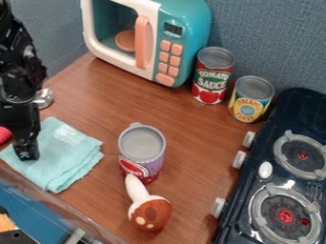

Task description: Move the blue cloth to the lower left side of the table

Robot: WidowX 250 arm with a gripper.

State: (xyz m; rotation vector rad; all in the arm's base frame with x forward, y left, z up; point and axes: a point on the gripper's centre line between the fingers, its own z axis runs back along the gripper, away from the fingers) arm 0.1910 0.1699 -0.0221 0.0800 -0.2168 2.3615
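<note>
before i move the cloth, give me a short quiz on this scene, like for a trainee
1. Which is nearest the purple-labelled can?
a) toy microwave
b) toy mushroom
c) toy stove
2. True or false: the tool is at the folded light blue cloth.
3. Fill in: the can closest to the toy stove has a ____ label.

Key: 1 b; 2 true; 3 yellow

Toy microwave (188, 28), three cans, mushroom (150, 212), stove (294, 119)
</note>
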